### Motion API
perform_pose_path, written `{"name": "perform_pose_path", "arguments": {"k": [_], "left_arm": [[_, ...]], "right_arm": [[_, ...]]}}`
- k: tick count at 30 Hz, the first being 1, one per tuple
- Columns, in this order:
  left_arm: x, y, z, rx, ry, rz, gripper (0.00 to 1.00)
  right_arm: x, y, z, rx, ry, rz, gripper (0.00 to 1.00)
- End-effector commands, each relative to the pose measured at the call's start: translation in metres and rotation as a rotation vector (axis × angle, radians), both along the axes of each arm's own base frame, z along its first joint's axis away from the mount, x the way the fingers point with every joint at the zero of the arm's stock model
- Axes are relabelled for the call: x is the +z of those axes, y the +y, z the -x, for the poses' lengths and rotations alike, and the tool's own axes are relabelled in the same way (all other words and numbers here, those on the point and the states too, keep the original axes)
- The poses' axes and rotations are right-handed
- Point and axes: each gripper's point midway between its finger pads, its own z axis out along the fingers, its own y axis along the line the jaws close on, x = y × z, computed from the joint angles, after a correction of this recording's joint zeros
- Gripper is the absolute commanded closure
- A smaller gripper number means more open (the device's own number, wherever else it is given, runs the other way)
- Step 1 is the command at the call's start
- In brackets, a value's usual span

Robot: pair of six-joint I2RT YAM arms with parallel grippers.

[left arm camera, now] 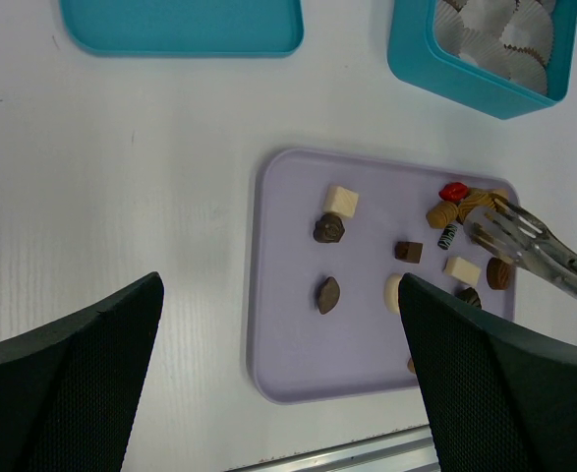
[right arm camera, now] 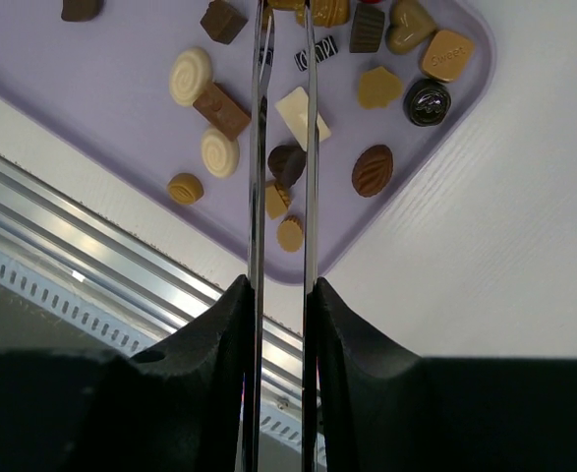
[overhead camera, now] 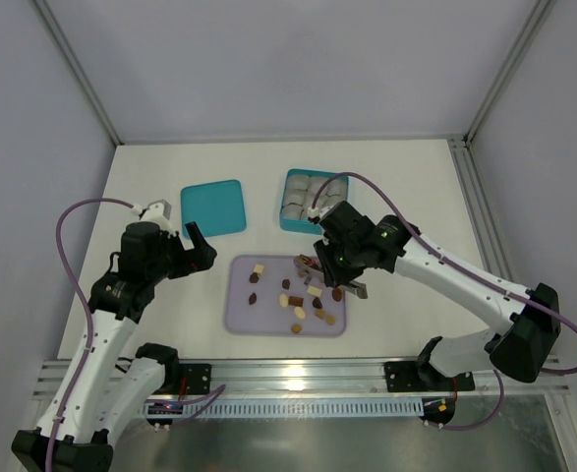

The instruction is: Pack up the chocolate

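Jaws of our right gripper (right arm camera: 280,295) are clamping tongs (right arm camera: 257,147) above the chocolate (right arm camera: 373,169) scattered on the lilac tray (right arm camera: 91,118); our left gripper (left arm camera: 280,364) is gaping. We are risking a smooth piece squirting from the narrow tips.

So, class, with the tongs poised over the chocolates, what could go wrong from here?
1. The tongs in the right claw reach into a tight chocolate cluster near the red candy; they might pinch two or nudge one over the tray rim.
2. A small rounded piece could slip from thin metal tips before reaching the teal box.
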Motion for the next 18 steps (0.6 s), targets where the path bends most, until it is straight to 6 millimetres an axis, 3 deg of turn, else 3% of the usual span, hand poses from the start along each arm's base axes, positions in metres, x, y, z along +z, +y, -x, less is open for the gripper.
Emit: {"name": "perform_pose_path", "arguments": {"k": [1,6,7,9,10,12,15,17,18], "left_arm": [[0.004,0.001,-0.002,0.004,-0.020,-0.003,0.00],[0.003,0.001,-0.003,0.005,-0.017,-0.004,0.00],[0.003,0.001,-0.003,0.003,-0.015,-0.005,0.00],[0.002,0.001,-0.003,0.004,-0.014,-0.007,0.00],[0.002,0.001,-0.003,0.004,-0.011,-0.007,0.00],[0.001,0.000,-0.003,0.004,-0.009,-0.006,0.00],[0.001,0.000,-0.004,0.002,-0.006,-0.006,0.00],[0.000,0.000,-0.003,0.001,-0.007,-0.008,0.00],[0.001,0.000,-0.003,0.001,-0.008,-0.009,0.00]], "right_arm": [[0.034,0.007,-0.018,-0.003,-0.064,-0.094,0.75],[0.056,0.013,-0.054,-0.051,-0.101,-0.157,0.75],[0.069,0.012,-0.071,-0.083,-0.136,-0.191,0.76],[0.071,0.015,-0.092,-0.114,-0.148,-0.200,0.76],[0.084,0.014,-0.109,-0.142,-0.183,-0.226,0.75],[0.091,0.015,-0.128,-0.168,-0.204,-0.242,0.75],[0.099,0.020,-0.168,-0.206,-0.230,-0.250,0.76],[0.081,0.020,-0.190,-0.229,-0.203,-0.209,0.76],[0.088,0.021,-0.200,-0.234,-0.218,-0.215,0.76]]}}
